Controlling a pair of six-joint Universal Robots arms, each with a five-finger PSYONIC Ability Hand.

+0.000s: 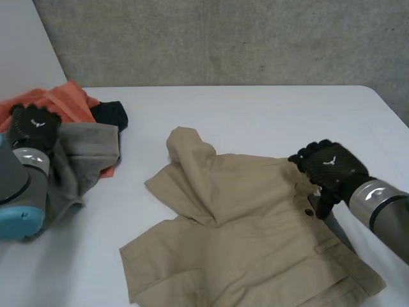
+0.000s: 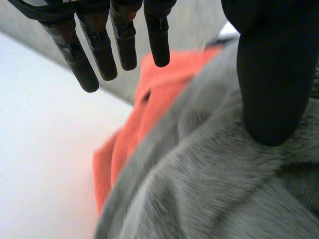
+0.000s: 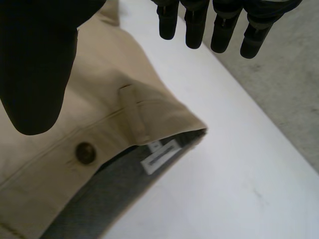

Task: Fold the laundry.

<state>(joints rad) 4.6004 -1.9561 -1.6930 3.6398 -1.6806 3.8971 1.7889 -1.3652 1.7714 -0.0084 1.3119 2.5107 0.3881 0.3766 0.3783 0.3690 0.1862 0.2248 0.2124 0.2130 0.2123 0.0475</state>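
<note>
Nearby, right hand [image 1: 332,167] hovers at the shorts' [image 1: 255,236] waistband [image 3: 130,118] edge, bare table [image 1: 268,115] beyond.

A: How is the left hand [image 1: 33,126] held?
B: Its fingers [image 2: 99,55] are straight and a little spread, the thumb [image 2: 271,74] well apart from them, gripping nothing. The left arm [image 1: 19,192] comes in on the robot's left side.
A: And the right hand [image 1: 329,165]?
B: Much the same: fingers [image 3: 194,25] straight, thumb [image 3: 37,69] wide of them, palm down. The right arm [image 1: 383,208] reaches in from the robot's right.
</note>
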